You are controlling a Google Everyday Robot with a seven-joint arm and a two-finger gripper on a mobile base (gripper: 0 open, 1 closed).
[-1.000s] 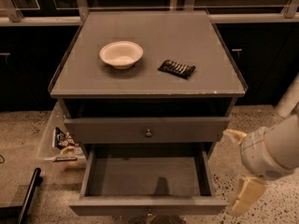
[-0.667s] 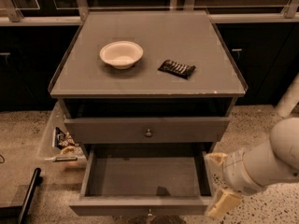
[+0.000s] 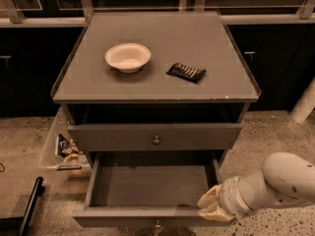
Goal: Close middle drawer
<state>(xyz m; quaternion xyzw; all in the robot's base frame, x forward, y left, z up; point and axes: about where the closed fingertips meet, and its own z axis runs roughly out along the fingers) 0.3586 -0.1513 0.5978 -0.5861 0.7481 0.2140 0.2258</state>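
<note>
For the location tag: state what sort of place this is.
Likely an office kitchenette: grey cabinet holding a bowl, dark cupboards behind, speckled floor. The pincer is by the open drawer, front right.

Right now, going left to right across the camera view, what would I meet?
Clear bin of snacks on the floor → white bowl → dark packet → gripper, at the right front corner of the open middle drawer.
</note>
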